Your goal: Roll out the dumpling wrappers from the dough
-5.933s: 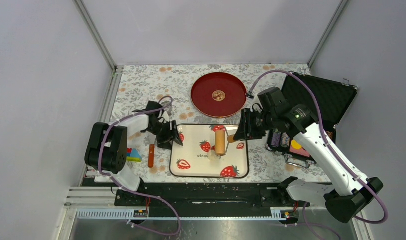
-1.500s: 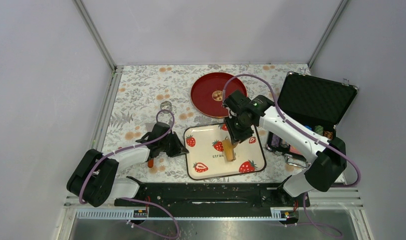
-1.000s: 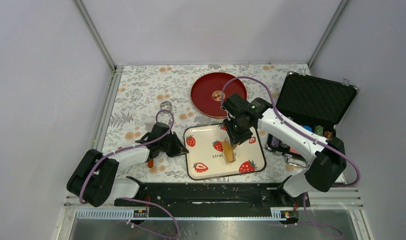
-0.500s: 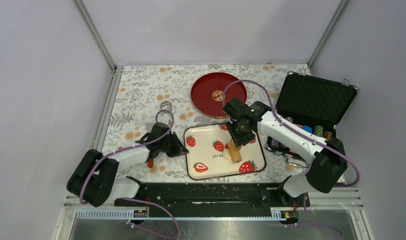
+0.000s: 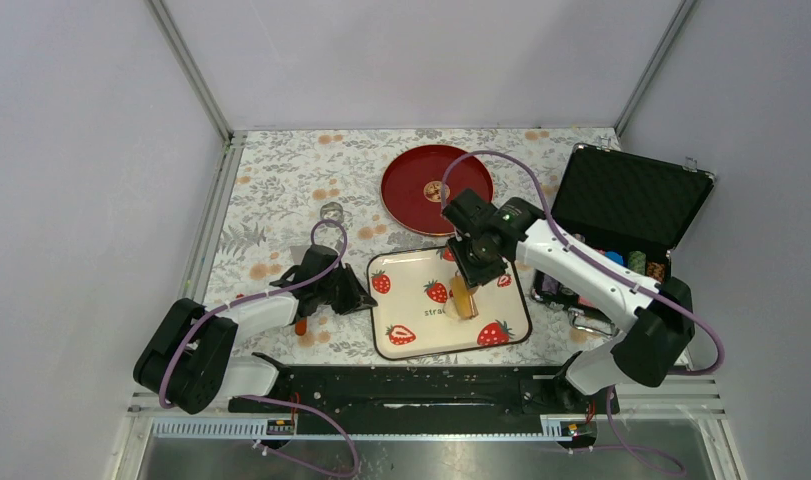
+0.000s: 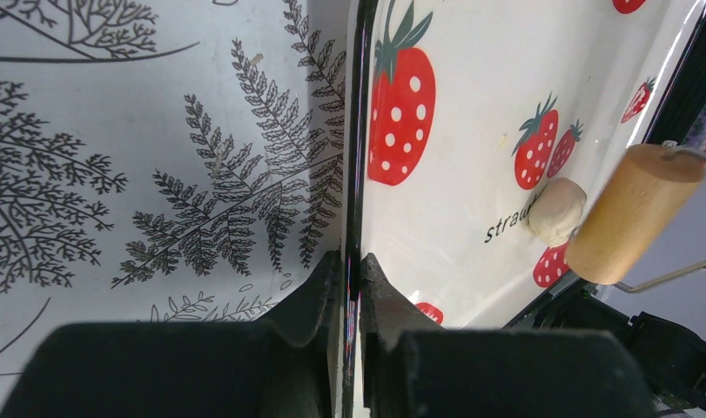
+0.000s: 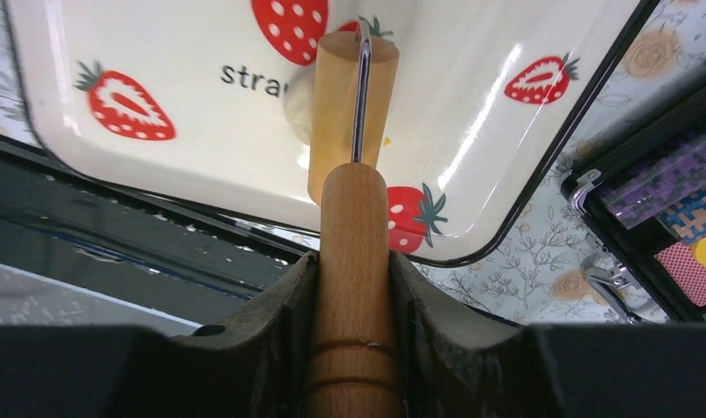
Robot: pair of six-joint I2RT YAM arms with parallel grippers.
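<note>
The dough is a small off-white lump on the strawberry tray, beside the printed word. A tan wooden roller lies against the lump, and its drum covers one side of it. My right gripper is shut on the roller's handle and hangs over the tray, a little right of its middle. My left gripper is shut on the tray's thin black left rim, at the tray's left edge. The dumpling wrappers are out of view.
A red plate with a gold emblem lies behind the tray. An open black case holding coloured pieces stands at the right, close to the tray's corner. A small metal ring and an orange stick lie left of the tray.
Over the last second the roller shifted a little right, then back and up the tray. Since the oldest frame the tray has turned and the left arm has come lower.
</note>
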